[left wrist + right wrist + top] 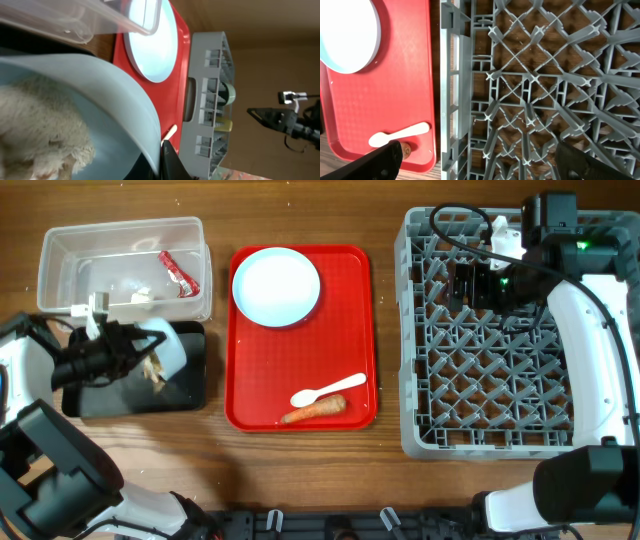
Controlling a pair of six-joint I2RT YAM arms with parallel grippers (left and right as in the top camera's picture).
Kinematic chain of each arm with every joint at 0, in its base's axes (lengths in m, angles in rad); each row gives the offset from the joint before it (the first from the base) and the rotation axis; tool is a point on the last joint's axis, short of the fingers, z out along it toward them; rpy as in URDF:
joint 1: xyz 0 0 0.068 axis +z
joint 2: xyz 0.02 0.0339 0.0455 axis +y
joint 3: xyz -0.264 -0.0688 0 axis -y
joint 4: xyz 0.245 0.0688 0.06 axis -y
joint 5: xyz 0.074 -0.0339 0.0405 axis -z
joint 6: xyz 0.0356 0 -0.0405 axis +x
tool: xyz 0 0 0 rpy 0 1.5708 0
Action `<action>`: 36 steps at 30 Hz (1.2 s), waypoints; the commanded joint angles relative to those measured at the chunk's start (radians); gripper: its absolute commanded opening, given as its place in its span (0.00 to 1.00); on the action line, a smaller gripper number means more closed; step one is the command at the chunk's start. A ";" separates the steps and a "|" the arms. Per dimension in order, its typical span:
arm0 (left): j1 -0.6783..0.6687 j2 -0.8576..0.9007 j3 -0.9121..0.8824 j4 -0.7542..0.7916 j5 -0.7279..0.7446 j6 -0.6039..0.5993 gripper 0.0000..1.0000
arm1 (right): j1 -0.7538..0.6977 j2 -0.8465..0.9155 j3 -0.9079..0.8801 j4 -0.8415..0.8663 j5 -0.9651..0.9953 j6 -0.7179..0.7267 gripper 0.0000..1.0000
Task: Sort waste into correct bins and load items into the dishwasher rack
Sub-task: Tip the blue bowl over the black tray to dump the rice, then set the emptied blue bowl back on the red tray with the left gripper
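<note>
Red wrapper (178, 270) sits in the clear tub (60, 250); left fingers (140, 350) pinch a bowl (100, 90) of crumbs (40, 120). Plate (276, 286), spoon (328, 390), carrot (313, 410) wait between them and the wide-spread right fingers (480, 162).

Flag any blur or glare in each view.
Overhead: sharp, even light, mild sheen on the clear rectangular plastic tub. Left wrist: the near pale blue bowl is soft, the pale blue round plate washed out. Right wrist: dark gripper fingers blurred, grey plastic rack crisp.
</note>
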 commanded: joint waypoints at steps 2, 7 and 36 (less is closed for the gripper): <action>0.052 -0.010 -0.098 0.002 0.132 0.266 0.04 | 0.001 0.000 0.005 -0.006 0.010 -0.017 0.99; 0.098 -0.010 -0.151 -0.005 0.195 0.429 0.04 | 0.001 0.000 0.005 -0.006 0.010 -0.018 0.99; 0.161 0.000 -0.170 -0.058 0.298 0.521 0.04 | 0.001 0.000 0.005 -0.063 0.036 -0.018 0.99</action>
